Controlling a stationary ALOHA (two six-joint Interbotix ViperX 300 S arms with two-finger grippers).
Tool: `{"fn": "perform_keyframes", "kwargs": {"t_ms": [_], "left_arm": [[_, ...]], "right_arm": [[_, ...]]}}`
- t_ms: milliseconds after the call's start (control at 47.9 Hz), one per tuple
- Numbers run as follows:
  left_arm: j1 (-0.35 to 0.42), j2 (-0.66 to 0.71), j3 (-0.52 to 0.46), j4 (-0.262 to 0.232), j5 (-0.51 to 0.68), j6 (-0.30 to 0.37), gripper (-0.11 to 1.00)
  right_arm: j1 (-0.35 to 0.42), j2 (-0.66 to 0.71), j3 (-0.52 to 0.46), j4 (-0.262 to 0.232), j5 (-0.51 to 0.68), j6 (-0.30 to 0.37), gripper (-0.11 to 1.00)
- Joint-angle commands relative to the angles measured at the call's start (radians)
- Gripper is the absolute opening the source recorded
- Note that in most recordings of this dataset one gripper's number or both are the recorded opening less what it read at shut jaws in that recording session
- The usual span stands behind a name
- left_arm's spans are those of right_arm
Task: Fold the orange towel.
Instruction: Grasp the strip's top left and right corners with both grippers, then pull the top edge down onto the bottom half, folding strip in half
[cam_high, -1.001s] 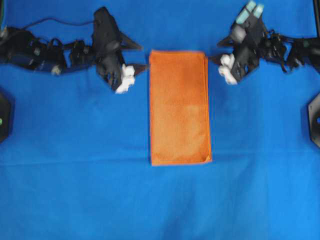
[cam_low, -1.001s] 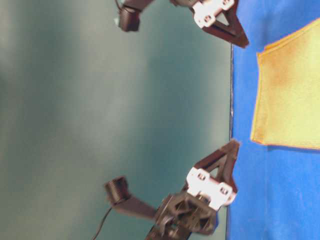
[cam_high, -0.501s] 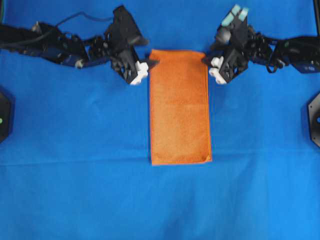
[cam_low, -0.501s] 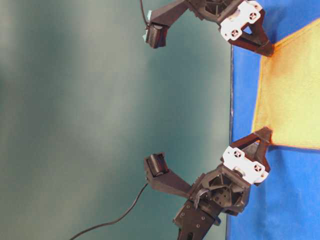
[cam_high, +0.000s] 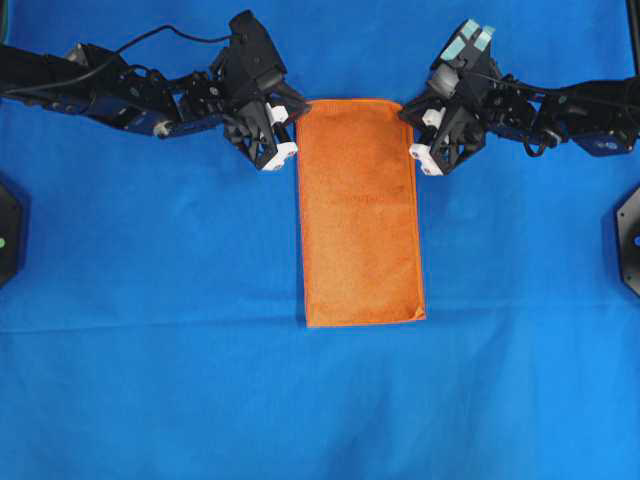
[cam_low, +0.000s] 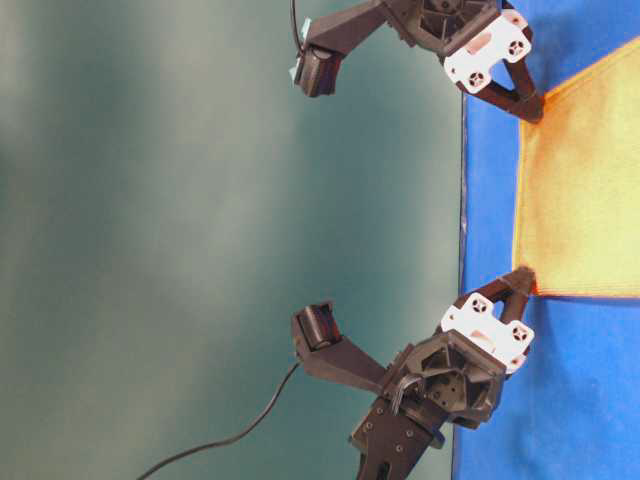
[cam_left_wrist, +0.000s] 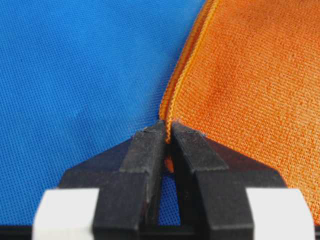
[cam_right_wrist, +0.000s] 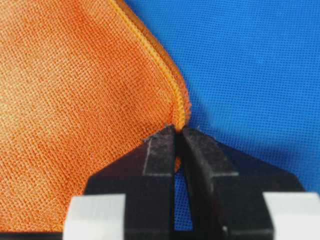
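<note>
Pinching the far corners of the orange towel (cam_high: 360, 215), the left gripper (cam_high: 283, 132) and right gripper (cam_high: 418, 132) clamp only thin hem. The towel lies flat mid-sheet (cam_high: 180, 380); uneven lifting could slip a corner free, skewing the fold.

A large blue sheet (cam_high: 150, 380) was spread flat across the whole work surface, and it filled the overhead view from edge to edge. A faint straight crease was seen running from left to right across it, towards the near side. A fine woven grain was shown on it in the close views. Two black mounts (cam_high: 8, 232) were set at its left and right edges. A plain grey-green backdrop (cam_low: 200, 200) was seen beyond the far edge.
</note>
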Motion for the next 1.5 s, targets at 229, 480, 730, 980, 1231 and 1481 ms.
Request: {"fn": "perform_keyframes", "kwargs": {"t_ms": [229,480,730,980,1231,1481], "left_arm": [[0.008,-0.021,-0.017,0.005,-0.008,0.008,0.02],[0.057,-0.049,-0.026,0.006,-0.006,0.009,0.02],[0.072,-0.066,-0.038,0.008,-0.002,0.011,0.02],[0.055,-0.103,-0.032,0.008,0.052,0.015,0.02],[0.002,-0.238,-0.009,0.008,0.127,0.035,0.02],[-0.114,-0.348,0.028,0.008,0.19,0.06,0.02]], "right_arm": [[-0.002,-0.041,0.021,0.034,-0.04,0.0,0.05],[-0.066,-0.078,0.02,0.029,-0.038,-0.015,0.05],[-0.087,-0.094,0.014,0.028,-0.037,-0.041,0.05],[-0.084,-0.143,0.021,0.031,-0.02,-0.038,0.05],[-0.025,-0.307,0.043,0.034,0.08,-0.032,0.05],[0.104,-0.466,0.089,0.067,0.175,-0.017,0.05]]}}
